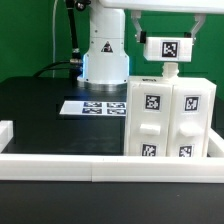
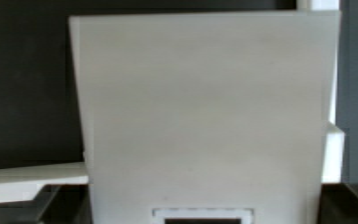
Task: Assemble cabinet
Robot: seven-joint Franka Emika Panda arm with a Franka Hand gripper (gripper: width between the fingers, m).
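Directly under the gripper (image 1: 168,60) stands the cabinet (image 1: 168,118); the jaws are partly open, holding a white tagged block.

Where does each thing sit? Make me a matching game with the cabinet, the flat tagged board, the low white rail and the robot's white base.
Things:
1. cabinet
2. marker board
3. border rail
4. robot base

Places:
A. flat on the black table, just in front of the robot base
B. running along the table's near edge
C. at the back, behind the marker board
D. standing upright at the exterior view's right

Pairs: 1-D, 2-A, 3-B, 4-C
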